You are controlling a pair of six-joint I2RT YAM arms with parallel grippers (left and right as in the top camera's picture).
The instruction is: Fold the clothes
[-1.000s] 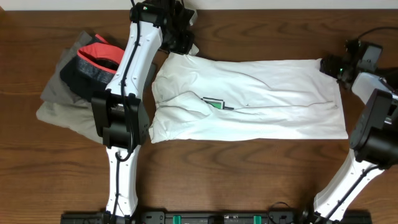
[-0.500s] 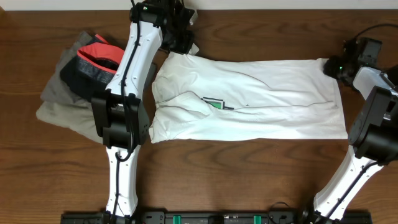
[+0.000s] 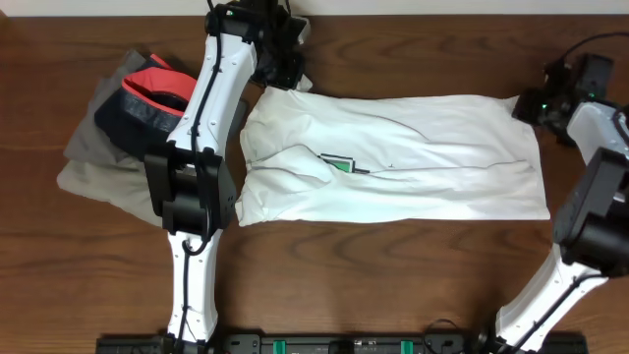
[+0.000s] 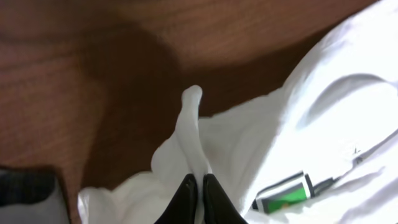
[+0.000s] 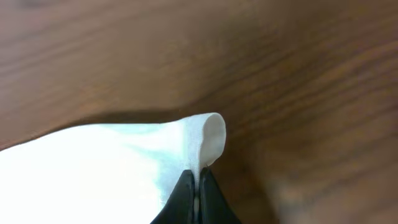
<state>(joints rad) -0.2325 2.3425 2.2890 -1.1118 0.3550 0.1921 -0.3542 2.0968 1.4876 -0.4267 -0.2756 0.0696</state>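
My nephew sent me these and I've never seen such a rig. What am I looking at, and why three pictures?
Two white robot arms stand at a wooden table. The wide picture looks down from above; the two close-ups come from a camera on each wrist. A white T-shirt lies spread out, a heap of other clothes beside it. The left gripper is shut on a pinch of the shirt at one far corner; the right gripper is shut on the opposite far corner.
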